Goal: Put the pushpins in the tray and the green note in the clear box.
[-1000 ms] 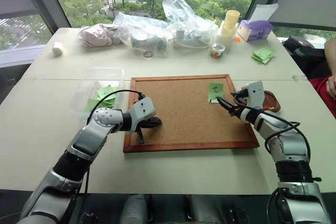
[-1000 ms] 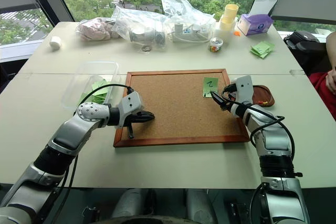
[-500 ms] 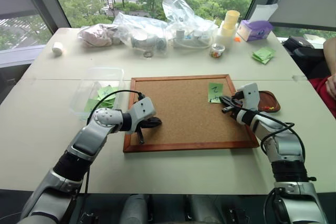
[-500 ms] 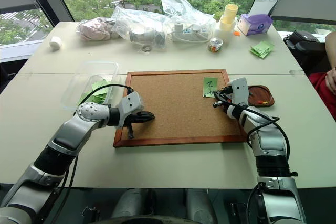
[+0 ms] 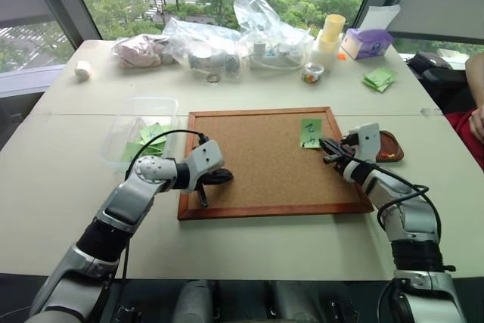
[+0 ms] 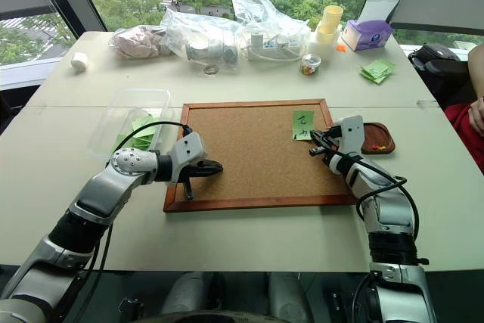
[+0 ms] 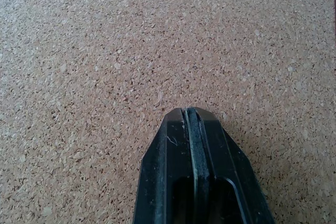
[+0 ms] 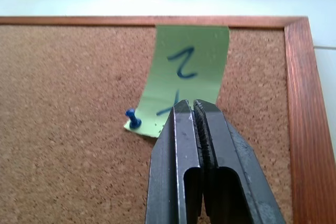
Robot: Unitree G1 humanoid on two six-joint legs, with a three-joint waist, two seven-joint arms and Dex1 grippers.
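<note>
Right pincer now closed over green note, blue pushpin at its corner, left pincer shut.

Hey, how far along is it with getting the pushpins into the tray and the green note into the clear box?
Done: a few small coloured pushpins appear to lie in the tray.
In hand: the right tool is shut over the near edge of the green note; whether it grips anything is unclear.
Left: a blue pushpin pins that note to the corkboard, so pin and note remain. The clear box holds other green notes.
</note>
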